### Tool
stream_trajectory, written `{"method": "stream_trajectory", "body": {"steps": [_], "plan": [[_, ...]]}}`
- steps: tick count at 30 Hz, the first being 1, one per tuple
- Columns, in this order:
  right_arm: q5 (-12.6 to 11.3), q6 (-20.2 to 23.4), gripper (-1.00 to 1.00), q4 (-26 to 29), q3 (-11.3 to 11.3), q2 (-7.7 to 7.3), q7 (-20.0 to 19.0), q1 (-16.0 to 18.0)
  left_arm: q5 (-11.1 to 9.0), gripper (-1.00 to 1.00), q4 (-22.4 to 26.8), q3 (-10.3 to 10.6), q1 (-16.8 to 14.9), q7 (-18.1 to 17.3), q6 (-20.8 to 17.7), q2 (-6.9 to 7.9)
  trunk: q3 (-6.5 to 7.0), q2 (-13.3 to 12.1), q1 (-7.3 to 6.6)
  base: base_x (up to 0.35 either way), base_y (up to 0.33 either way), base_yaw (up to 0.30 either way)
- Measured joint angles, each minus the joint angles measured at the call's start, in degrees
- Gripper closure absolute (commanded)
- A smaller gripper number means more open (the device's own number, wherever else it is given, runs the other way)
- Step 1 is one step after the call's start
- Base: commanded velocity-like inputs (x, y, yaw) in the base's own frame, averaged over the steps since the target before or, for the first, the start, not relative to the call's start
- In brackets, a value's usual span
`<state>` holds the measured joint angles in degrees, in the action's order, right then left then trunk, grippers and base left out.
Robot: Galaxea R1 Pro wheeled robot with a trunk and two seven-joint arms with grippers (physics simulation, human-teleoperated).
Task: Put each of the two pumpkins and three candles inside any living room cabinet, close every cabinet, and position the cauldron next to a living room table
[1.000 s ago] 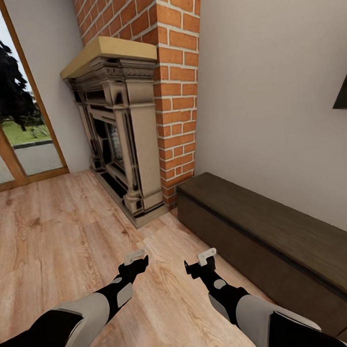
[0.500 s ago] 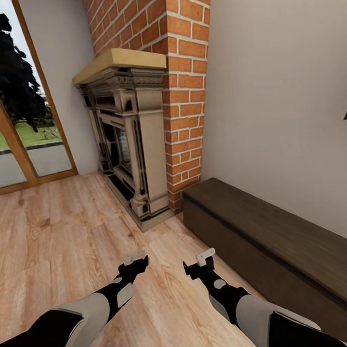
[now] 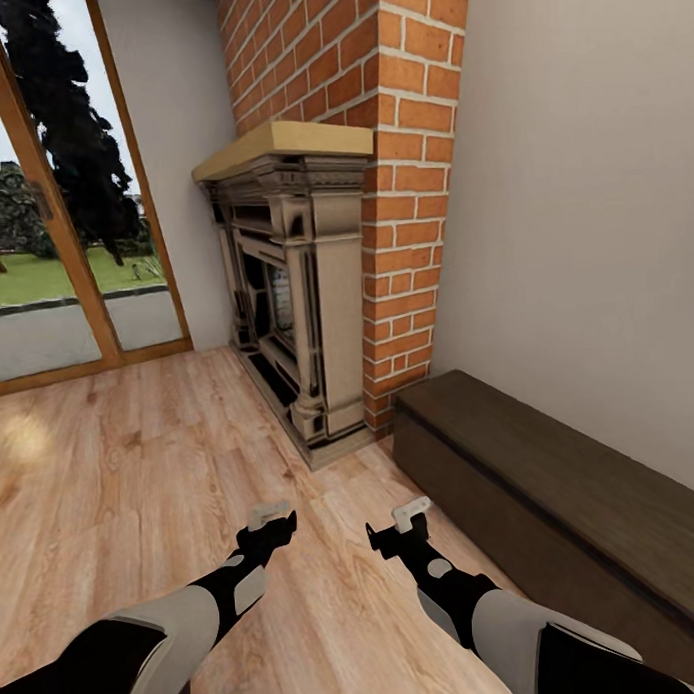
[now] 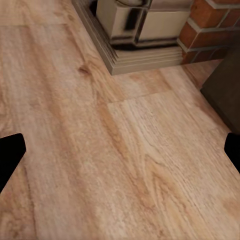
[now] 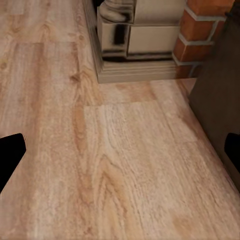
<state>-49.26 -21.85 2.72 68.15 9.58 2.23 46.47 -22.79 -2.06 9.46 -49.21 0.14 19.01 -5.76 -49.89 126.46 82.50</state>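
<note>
Both arms reach forward, low over the wooden floor (image 3: 121,465). The left tool (image 3: 271,522) and the right tool (image 3: 398,523) hang side by side, a little apart, and neither carries anything. In each wrist view the dark fingertips (image 4: 11,152) sit at opposite edges of the picture, so both tools stand wide, with bare planks between the fingers (image 5: 10,150).

Just right of the right tool runs the cabinet (image 3: 552,500), a long low dark-brown unit set against the pale wall (image 3: 583,229). Its top is bare and its front reads as one flat dark face; from here I cannot make out any drawer standing out. Its far end stops just short of the brick chimney column (image 3: 411,185).

Against the left side of that column stands an ornate fireplace surround (image 3: 306,318) with a pale wooden mantel (image 3: 285,144), its stepped plinth resting on the floor ahead of both tools. Farther left, a wood-framed glass door (image 3: 53,247) looks out on grass and a dark tree.

The wrist views bring the plinth (image 4: 145,55) close, with brick (image 5: 197,35) beside it and the cabinet's dark corner (image 5: 215,110) at the edge.
</note>
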Motion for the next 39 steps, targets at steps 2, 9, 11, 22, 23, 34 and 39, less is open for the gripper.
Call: {"method": "stream_trajectory", "body": {"steps": [2, 9, 11, 22, 23, 34, 39], "plan": [[0.0, 0.0, -1.0, 0.0, 0.0, 0.0, 0.0, 0.0, 0.0, -1.0, 0.0, -0.02, 0.0, 0.02, 0.04, 0.0, 0.31, -0.42, -0.23, 0.0, 0.0, 0.212], [0.0, 0.0, -1.0, 0.0, 0.0, 0.0, 0.0, 0.0, -0.01, -1.0, 0.0, -0.07, 0.0, 0.04, 0.07, 0.0, 0.76, -0.42, -0.23, 0.0, 0.0, 0.212], [0.0, 0.0, -1.0, 0.0, 0.0, 0.0, -0.02, 0.0, -0.01, -1.0, 0.0, -0.08, 0.0, 0.05, 0.07, 0.0, 0.89, -0.42, -0.23, 0.0, 0.0, 0.212], [0.07, 0.01, -1.0, 0.0, 0.0, 0.0, -0.24, -0.79, -0.01, -1.0, 0.0, -0.08, 0.0, 0.1, 0.1, 0.0, 1.6, -0.42, -0.23, 0.0, 0.0, 0.212], [0.21, 0.01, -1.0, 0.0, 0.0, 0.0, -0.24, -0.79, -0.01, -1.0, 0.0, -0.09, 0.0, 0.1, 0.09, 0.0, 1.66, -0.42, -0.23, 0.0, 0.0, 0.212], [1.92, 0.01, -1.0, 0.01, 0.0, 0.0, -0.24, -0.81, -0.01, -1.0, 0.0, -0.09, 0.0, 0.1, 0.07, 0.0, 2.37, -0.42, -0.23, 0.0, 0.0, 0.212], [1.95, 0.01, -1.0, 0.01, 0.0, 0.0, -0.24, -0.85, -0.03, -1.0, 0.0, -0.09, 0.0, 0.1, 0.07, 0.0, 2.69, -0.42, -0.23, 0.0, 0.0, 0.212]]}}
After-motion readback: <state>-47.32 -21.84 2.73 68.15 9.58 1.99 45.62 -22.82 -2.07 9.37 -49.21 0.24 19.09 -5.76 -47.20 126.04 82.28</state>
